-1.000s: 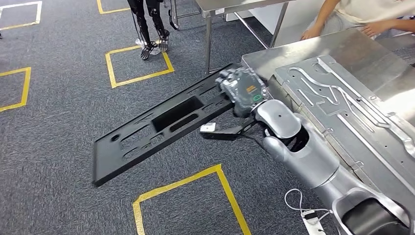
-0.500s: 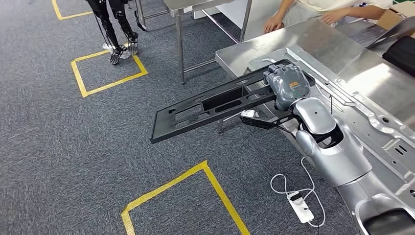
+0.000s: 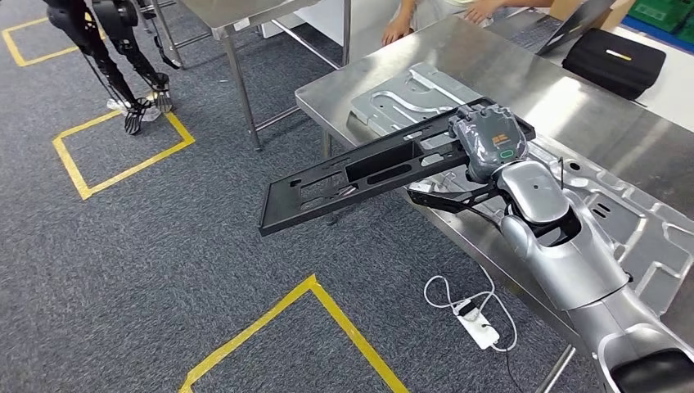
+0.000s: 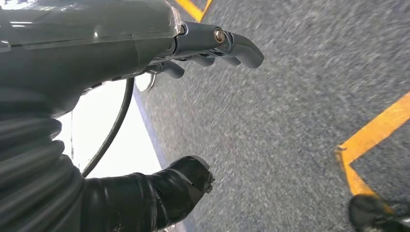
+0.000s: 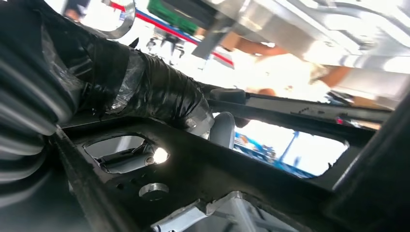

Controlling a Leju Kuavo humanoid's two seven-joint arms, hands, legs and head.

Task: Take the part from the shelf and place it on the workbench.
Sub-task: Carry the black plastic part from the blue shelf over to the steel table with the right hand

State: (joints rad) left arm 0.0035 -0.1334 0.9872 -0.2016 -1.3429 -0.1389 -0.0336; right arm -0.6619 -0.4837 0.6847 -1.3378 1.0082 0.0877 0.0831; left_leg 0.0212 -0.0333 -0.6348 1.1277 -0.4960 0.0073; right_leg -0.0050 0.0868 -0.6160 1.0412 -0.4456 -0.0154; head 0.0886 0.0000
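Observation:
My right hand (image 3: 489, 141) grips one end of the long black flat part (image 3: 360, 174), a frame with several slots. That end hangs over the near corner of the steel workbench (image 3: 458, 61); the rest juts out left over the carpet. In the right wrist view the black part (image 5: 251, 179) lies close under the taped thumb (image 5: 159, 99). My left hand (image 4: 193, 111) hangs over the carpet with fingers apart, holding nothing.
A grey stamped metal panel (image 3: 409, 94) lies on the workbench under my right arm. A black case (image 3: 614, 53) sits at the far side, near a person's hand (image 3: 397, 31). A power strip (image 3: 479, 323) with cable lies on the floor. Another steel table (image 3: 237, 12) stands behind.
The camera has turned right, so the workbench fills more of the picture. The held end of the part has come further over the workbench corner.

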